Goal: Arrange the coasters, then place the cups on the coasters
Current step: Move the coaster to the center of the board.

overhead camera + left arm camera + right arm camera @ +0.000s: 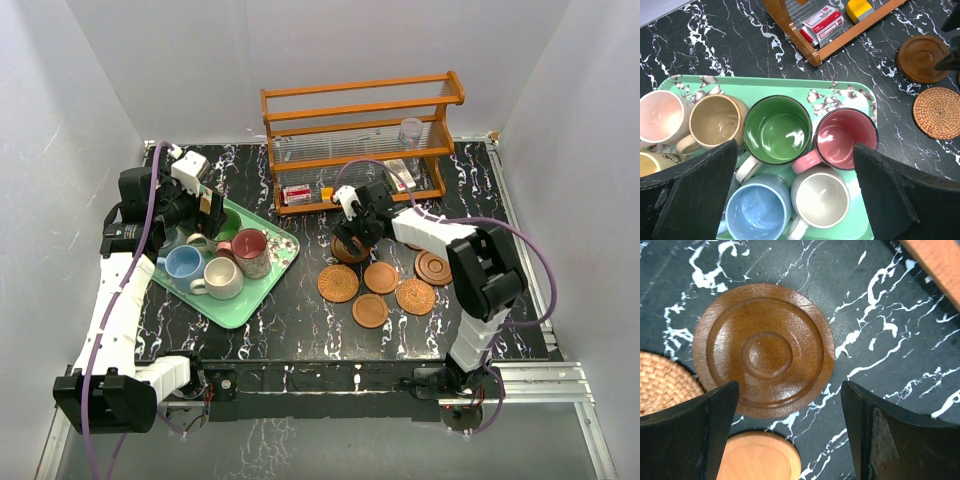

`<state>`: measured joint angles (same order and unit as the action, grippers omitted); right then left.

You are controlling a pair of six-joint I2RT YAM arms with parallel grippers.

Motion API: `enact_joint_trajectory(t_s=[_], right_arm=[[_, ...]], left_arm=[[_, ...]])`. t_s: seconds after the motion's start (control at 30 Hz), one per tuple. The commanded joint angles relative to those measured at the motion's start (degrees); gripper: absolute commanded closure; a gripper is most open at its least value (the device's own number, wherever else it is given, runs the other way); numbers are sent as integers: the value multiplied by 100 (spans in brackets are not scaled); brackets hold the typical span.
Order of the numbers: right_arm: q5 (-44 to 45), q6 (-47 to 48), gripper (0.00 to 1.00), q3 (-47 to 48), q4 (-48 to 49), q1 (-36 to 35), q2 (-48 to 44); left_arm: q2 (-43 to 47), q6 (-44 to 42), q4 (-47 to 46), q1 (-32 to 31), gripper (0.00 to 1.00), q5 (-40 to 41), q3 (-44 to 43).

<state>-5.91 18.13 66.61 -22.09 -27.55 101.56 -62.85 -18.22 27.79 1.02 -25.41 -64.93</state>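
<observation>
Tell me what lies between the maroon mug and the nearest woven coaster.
Left wrist view: only the mint tray's floral rim and bare marbled tabletop separate the maroon mug from that woven coaster.

Robot lab test booth: bare white walls (60, 100), black marbled table (300, 320), aluminium rail (540, 378) in front.
</observation>
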Motion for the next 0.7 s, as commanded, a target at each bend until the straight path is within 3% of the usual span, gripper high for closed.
enact_joint_trajectory(t_s=[0.0,0.67], right_arm=[[250,-33,21,401,236,1,311],[-283,-264,33,895,-82,2,1128]], left_arm=[[172,72,-64,28,1,-201,-161],[367,64,-169,28,1,-324,195]])
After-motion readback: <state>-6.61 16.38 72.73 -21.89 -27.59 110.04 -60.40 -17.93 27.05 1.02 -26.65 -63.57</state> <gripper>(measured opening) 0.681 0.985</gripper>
